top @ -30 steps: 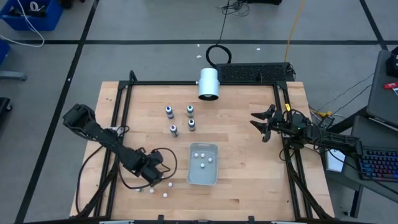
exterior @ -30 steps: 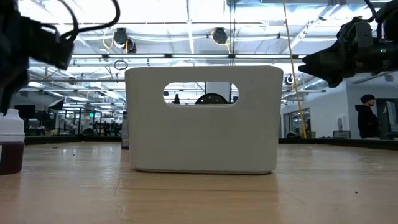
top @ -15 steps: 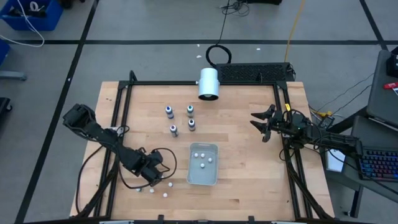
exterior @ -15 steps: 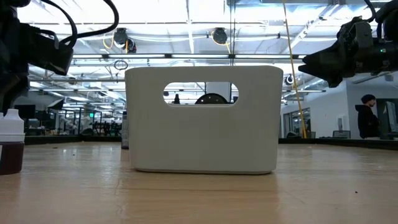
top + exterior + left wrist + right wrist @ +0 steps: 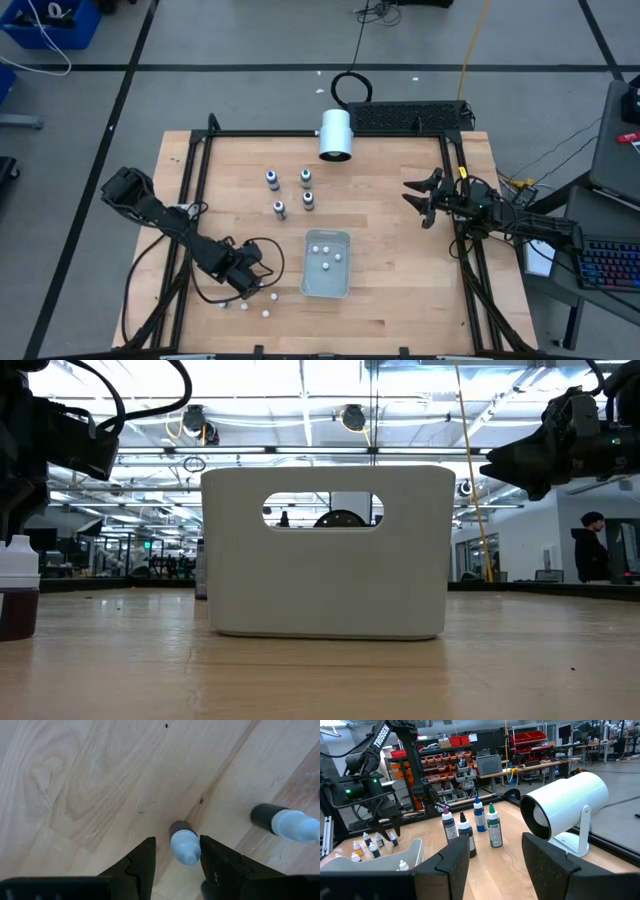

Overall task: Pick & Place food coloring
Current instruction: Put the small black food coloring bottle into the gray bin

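Note:
Four upright food coloring bottles point(image 5: 290, 192) with blue, green, purplish and dark caps stand on the table's far-left middle; the right wrist view shows the bottles point(image 5: 479, 815) too. Several tiny dark bottles with white caps stand near the near-left edge. My left gripper point(image 5: 256, 288) is open low over one of them point(image 5: 184, 842), a finger on either side. A second tiny bottle point(image 5: 285, 820) is close by. My right gripper point(image 5: 420, 205) waits open above the table's right side. My left gripper comes from above, pointing down, its open fingers straddling the tiny bottle's white cap point(image 5: 186, 851). One finger point(image 5: 212, 857) is right beside the cap; I cannot tell whether it touches. The bottle stands on the table.
A white bin point(image 5: 308, 265) with a few white-capped bottles inside sits near the table's middle, just right of my left gripper; the bin point(image 5: 325, 550) fills the low view. A large white cylinder point(image 5: 335, 135) stands at the far edge. A black frame borders the table.
In the low view my left arm has shifted slightly downward over the tiny bottles, then held still. Nothing else has moved.

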`<action>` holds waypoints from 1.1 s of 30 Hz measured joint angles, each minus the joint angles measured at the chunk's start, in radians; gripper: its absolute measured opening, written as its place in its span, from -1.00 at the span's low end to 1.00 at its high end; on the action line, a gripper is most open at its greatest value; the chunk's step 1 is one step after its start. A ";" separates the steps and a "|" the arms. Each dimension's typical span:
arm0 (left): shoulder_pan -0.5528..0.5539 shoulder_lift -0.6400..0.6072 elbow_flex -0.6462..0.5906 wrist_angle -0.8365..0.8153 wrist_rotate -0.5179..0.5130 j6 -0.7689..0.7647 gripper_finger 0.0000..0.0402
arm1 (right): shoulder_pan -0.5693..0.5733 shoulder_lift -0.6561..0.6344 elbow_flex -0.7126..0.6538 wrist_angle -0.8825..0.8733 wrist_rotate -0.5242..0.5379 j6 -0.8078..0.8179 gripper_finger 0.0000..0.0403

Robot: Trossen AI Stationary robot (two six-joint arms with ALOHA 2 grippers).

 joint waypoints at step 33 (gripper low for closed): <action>0.000 0.000 0.000 0.003 -0.003 0.045 -0.25 | 0.000 0.000 0.000 0.000 0.000 0.000 -0.16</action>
